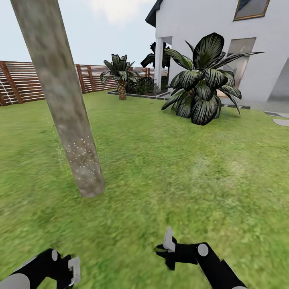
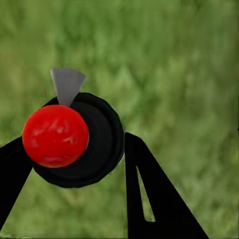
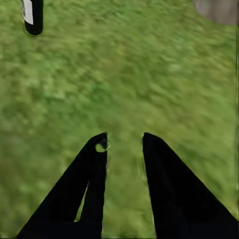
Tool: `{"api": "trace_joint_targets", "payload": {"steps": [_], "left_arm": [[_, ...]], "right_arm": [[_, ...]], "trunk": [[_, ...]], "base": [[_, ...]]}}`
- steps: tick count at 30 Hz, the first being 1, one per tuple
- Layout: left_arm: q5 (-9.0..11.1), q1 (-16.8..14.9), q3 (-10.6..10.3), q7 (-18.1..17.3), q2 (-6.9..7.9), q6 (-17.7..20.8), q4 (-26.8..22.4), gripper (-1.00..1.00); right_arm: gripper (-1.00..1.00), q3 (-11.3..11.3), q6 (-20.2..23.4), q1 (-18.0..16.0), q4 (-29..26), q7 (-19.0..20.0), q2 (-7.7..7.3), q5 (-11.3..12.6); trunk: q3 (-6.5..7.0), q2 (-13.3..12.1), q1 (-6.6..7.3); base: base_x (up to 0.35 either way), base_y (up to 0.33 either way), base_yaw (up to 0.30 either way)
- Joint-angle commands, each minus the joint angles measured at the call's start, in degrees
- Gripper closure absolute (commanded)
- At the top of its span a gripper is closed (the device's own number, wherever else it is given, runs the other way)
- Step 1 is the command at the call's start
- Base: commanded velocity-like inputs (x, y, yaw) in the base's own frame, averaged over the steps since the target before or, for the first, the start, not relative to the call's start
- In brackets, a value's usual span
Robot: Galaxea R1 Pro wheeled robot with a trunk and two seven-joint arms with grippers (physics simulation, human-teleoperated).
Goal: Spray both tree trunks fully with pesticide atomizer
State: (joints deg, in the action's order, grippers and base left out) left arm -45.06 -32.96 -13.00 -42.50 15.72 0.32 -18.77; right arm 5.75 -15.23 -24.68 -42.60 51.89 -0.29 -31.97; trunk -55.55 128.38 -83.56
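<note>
White dots of pesticide [image 1: 82, 154] low on tree trunk [image 1: 60, 96], left of frame; bare higher up. Left gripper [image 2: 74, 149] clamped on pesticide atomizer [image 2: 72, 139]. Right gripper [image 3: 124, 144] apart, holding nothing.

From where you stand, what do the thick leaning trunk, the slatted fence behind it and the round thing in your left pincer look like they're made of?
The thick pale grey-brown trunk looks like smooth, matte, blotchy bark, with whitish specks low down. The brown horizontal-slat fence looks like stained wood, going by its reddish planks. The dark bottle with a red ball top, between the left pincer's fingers, looks like glossy plastic, though the render leaves that open.
</note>
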Motion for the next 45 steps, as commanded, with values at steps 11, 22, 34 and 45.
{"api": "trace_joint_targets", "payload": {"steps": [11,22,34,45], "left_arm": [[25.50,3.33,20.49,30.24,-0.07,-9.73,7.23,1.00],[44.53,10.47,20.95,38.75,-2.43,-17.70,9.14,1.00],[45.20,11.78,20.93,39.18,-2.97,-18.88,8.93,1.00],[45.17,11.78,21.00,39.25,-3.07,-20.10,9.02,1.00]], "right_arm": [[-1.00,-27.45,-0.61,0.32,7.76,-12.68,-2.35,-0.33],[-1.00,-55.66,-8.57,6.37,12.34,-39.68,-1.94,-0.48],[-1.00,-55.76,-8.64,6.40,12.19,-39.75,-1.84,-0.44],[-1.00,-55.76,-8.67,6.40,12.36,-39.84,-1.78,-0.46]], "trunk": [[-0.05,0.02,0.01],[-0.05,0.02,0.01],[-0.05,0.02,0.01],[-0.05,0.02,0.01]], "base": [[0.000,0.000,0.000],[0.000,0.000,0.000],[-0.128,-0.007,0.089],[-0.228,-0.225,0.278]]}}
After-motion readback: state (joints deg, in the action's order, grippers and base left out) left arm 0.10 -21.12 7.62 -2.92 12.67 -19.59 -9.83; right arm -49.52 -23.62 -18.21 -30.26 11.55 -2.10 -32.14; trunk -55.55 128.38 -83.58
